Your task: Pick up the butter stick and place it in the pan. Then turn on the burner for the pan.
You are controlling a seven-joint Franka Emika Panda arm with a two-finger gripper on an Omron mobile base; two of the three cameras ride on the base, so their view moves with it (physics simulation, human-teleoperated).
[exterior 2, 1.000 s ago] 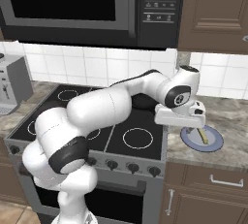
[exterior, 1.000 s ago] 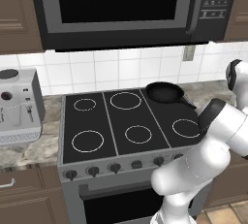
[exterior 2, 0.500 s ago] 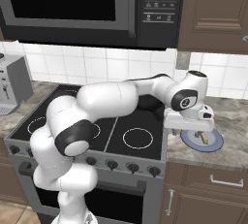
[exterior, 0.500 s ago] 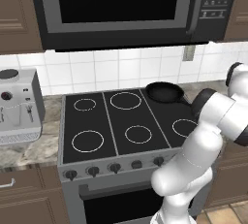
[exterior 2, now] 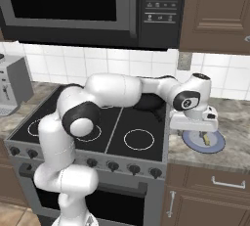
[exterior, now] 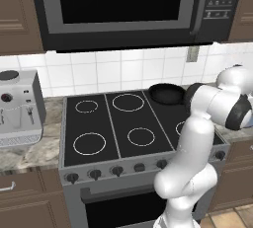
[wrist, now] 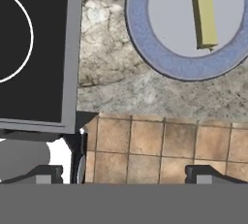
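No legible text or labels anywhere.

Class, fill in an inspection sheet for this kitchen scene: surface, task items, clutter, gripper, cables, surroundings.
Surface: speckled stone counter beside a black stove.
Job's things: butter stick lies on a blue-grey plate; black pan sits on the stove's back right, holding nothing.
Clutter: nothing seen.
Gripper: gripper open, above the counter edge, short of the plate.
Cables: nothing seen.
Surroundings: microwave above; coffee machine at left.
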